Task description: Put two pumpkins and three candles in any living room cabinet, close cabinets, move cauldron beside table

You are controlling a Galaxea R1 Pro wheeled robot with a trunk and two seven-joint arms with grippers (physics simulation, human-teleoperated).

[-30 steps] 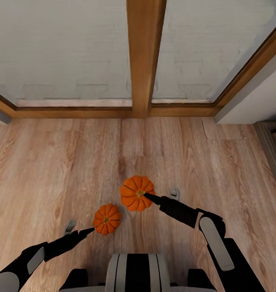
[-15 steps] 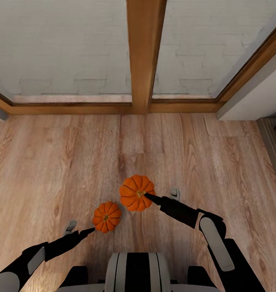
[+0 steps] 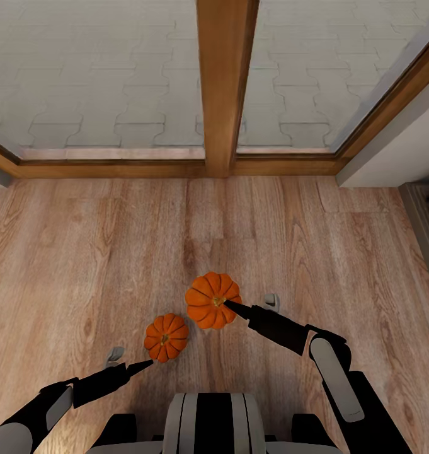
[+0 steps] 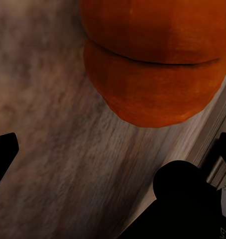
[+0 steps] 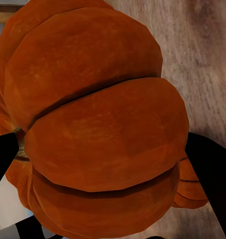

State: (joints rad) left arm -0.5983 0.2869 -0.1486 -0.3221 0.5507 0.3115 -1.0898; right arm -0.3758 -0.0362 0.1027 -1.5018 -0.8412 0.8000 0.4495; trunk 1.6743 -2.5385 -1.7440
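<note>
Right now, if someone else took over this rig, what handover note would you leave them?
Left gripper: jaws open, just short of the smaller-looking ribbed orange pumpkin on the wooden floor.
Right gripper: jaws flank the larger-looking ribbed orange pumpkin; grip unconfirmed.
Done: neither pumpkin stowed yet.
Left: both pumpkins and the candles into a cabinet, cabinets shut, cauldron beside a table.
</note>
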